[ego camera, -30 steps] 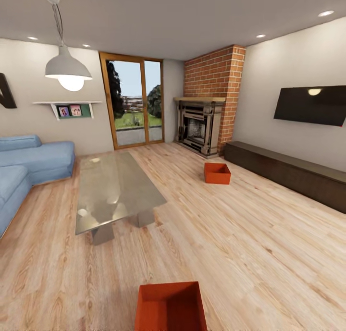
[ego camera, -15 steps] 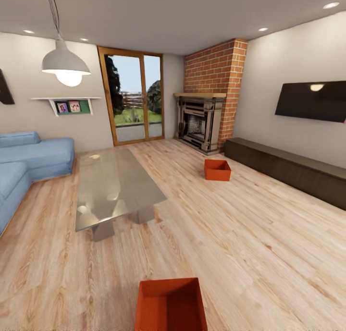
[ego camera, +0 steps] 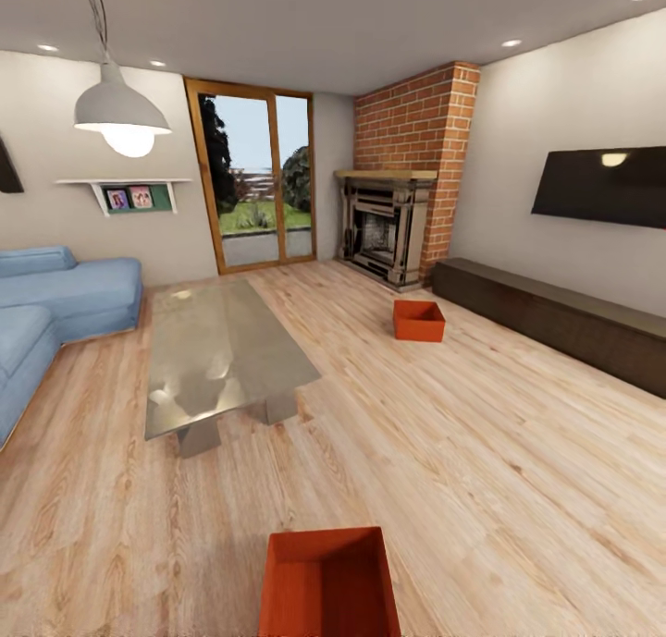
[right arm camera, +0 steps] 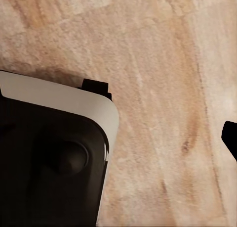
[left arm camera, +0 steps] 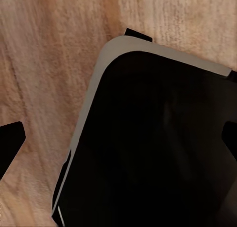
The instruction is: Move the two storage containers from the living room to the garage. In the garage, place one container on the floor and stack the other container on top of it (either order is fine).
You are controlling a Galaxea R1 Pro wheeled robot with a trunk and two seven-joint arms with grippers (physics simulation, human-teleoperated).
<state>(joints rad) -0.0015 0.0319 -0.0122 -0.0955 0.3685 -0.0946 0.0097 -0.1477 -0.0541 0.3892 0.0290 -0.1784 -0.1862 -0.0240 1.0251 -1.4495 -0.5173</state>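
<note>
Living room, head view: two storage containers on the light wood plank floor (ego camera: 518, 452). Landmark = glass coffee table (ego camera: 222, 355). Near container (ego camera: 329, 581) sits on the camera side of the coffee table, well apart from it, cut off by the lower frame edge; open top faces up, inside looks empty as far as visible. Far container (ego camera: 418, 320) sits to the right of the coffee table, between it and the brick fireplace (ego camera: 393, 226), near the end of the long dark low cabinet (ego camera: 564, 327); the part of its inside that shows holds nothing. The two bins are well apart from each other, neither stacked. Blue sofa (ego camera: 55, 309) is on the left of the coffee table, wood-framed glass doors (ego camera: 264, 189) beyond it, pendant lamp (ego camera: 120, 115) above it, wall TV (ego camera: 601, 189) over the cabinet. Wrist views look down at plank floor with the robot's dark, pale-edged base (left arm camera: 148, 143) underneath. Left gripper (left arm camera: 123, 138): dark fingertips at opposite frame edges, spread wide, holding nothing. Right gripper: only one dark fingertip (right arm camera: 231, 138) at the frame edge, so opening cannot be told; nothing seen in it.
</note>
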